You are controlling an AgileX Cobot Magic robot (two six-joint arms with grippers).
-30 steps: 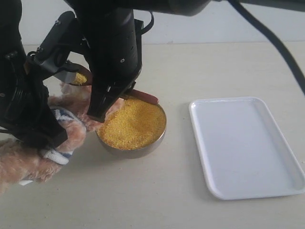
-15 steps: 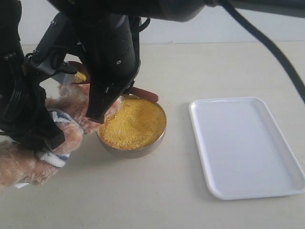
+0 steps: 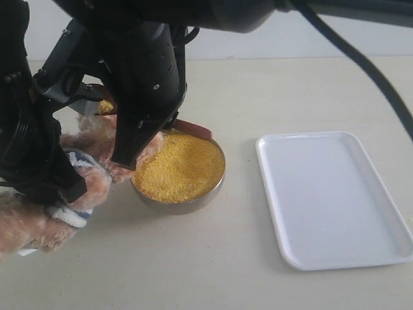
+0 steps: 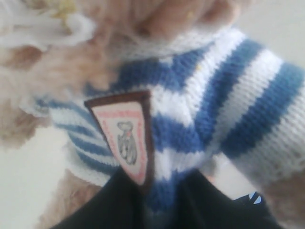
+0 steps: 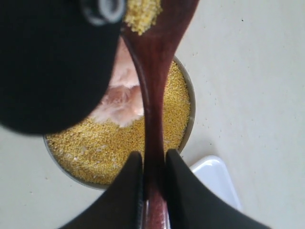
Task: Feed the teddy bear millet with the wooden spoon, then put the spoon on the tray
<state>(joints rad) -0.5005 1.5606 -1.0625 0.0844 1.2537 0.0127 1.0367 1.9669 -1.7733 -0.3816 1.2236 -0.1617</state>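
White, flat and low-rimmed, one tray (image 3: 335, 194) is seen lying bare to the right of the bowl, well apart from both arms. One teddy bear (image 3: 29, 226) is found at the left, just beside the bowl, and its striped shirt is pinched between the fingers of the left gripper (image 4: 159, 191), which is clamped on the knit below the chest badge (image 4: 126, 136). The bear is judged soft and light, so it would sag if taken by a limb; a hold on the torso is better suited. One round metal bowl (image 3: 193, 201) is filled with millet (image 3: 181, 168), a loose grain that is expected to spill at any tilt or jolt. One wooden spoon (image 5: 155, 71) is held above the bowl's rim, its handle gripped between the closed jaws of the right gripper (image 5: 154, 162), and its loaded bowl is turned toward the bear's head. The spoon is judged stiff, light and smooth, so it could twist in the jaws; it is best taken at mid-handle and carried level until the small heap of millet is delivered.
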